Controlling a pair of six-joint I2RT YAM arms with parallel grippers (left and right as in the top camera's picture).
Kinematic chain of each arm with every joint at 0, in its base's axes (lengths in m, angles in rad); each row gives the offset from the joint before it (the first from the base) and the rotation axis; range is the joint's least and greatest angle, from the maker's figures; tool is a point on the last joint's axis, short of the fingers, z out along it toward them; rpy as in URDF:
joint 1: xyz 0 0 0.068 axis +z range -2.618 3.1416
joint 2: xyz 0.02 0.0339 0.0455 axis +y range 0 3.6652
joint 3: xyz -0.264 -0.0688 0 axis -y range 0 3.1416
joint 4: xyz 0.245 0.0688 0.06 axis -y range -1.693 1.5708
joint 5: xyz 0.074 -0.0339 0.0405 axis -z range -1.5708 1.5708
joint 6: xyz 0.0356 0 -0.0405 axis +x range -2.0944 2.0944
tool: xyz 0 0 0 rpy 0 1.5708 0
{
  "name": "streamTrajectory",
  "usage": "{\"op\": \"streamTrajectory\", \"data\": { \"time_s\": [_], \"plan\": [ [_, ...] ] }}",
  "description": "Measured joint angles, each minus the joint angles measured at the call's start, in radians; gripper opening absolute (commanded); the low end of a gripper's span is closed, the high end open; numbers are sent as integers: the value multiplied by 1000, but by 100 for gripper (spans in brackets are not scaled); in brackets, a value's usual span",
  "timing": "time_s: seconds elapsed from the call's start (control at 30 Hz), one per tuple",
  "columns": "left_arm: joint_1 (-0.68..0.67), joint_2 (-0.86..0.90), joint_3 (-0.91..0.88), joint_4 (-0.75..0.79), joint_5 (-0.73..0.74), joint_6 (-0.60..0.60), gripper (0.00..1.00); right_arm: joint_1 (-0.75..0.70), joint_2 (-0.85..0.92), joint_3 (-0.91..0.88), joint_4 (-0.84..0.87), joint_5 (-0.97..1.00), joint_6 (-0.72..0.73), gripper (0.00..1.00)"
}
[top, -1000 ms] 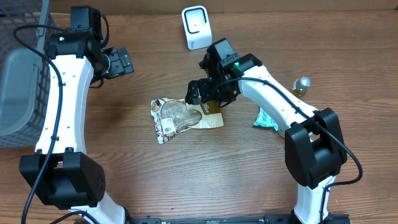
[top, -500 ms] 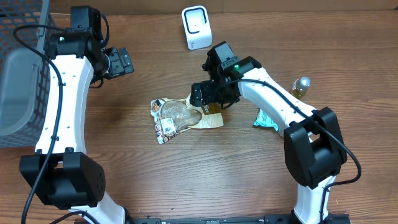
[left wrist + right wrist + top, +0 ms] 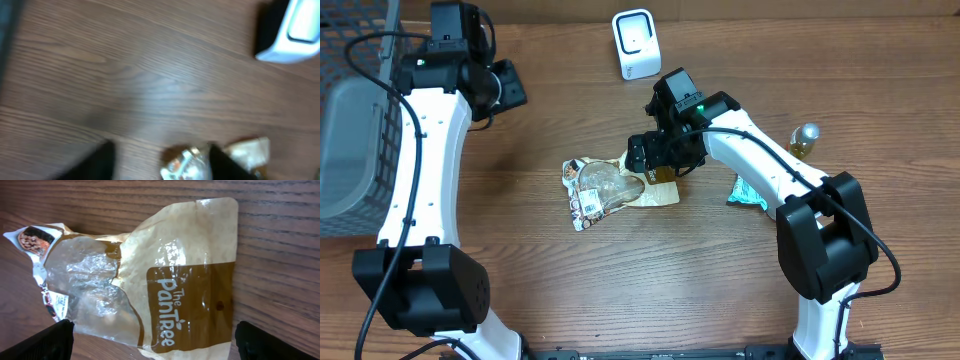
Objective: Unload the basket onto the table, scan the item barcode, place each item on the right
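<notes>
Right now the pouch (image 3: 612,186) lies flat on the table (image 3: 620,290), near its middle and in front of the white scanner (image 3: 634,44), well apart from it. It is tan and brown with a clear window, and "The PanTree" is printed on the brown panel, seen plainly in the right wrist view (image 3: 165,270). The right gripper (image 3: 655,160) hangs over the pouch's right end with its jaws spread wide (image 3: 152,325), one finger to each side of the bag and nothing clamped; whether the tips touch the film I cannot tell. The left gripper (image 3: 506,86) is off at the far left, near the basket (image 3: 350,120), well apart from the pouch. Its wrist view is blurred, but the two dark fingers (image 3: 102,160) stand apart with nothing between them, and the pouch (image 3: 245,150) and scanner (image 3: 295,30) show beyond. A teal packet (image 3: 750,190) and a small bottle (image 3: 805,138) sit to the right
</notes>
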Motion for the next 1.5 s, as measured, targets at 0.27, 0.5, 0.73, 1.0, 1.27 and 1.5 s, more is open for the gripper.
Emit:
{"op": "streamTrajectory", "data": {
  "time_s": [0.27, 0.5, 0.73, 1.0, 1.27, 1.5],
  "plan": [
    [-49, 0, -36, -179, 105, 21, 48, -21, 0, -3, 2, -16, 0, 100],
    [-132, 2, -237, -161, 126, 87, 53, -23, 0, -3, -3, -19, 0, 100],
    [-181, 5, -426, -27, 127, 114, 23, -23, 0, -5, 3, -19, 0, 100],
    [-181, 9, -501, 83, 66, 85, 9, -23, 0, -5, 6, -19, 0, 100],
    [-181, 10, -558, 198, 73, 64, 4, -23, 0, -5, 19, -19, 0, 100],
    [-181, 10, -565, 209, 88, 56, 4, -23, 3, -5, 30, -19, 0, 100]
  ]
}}
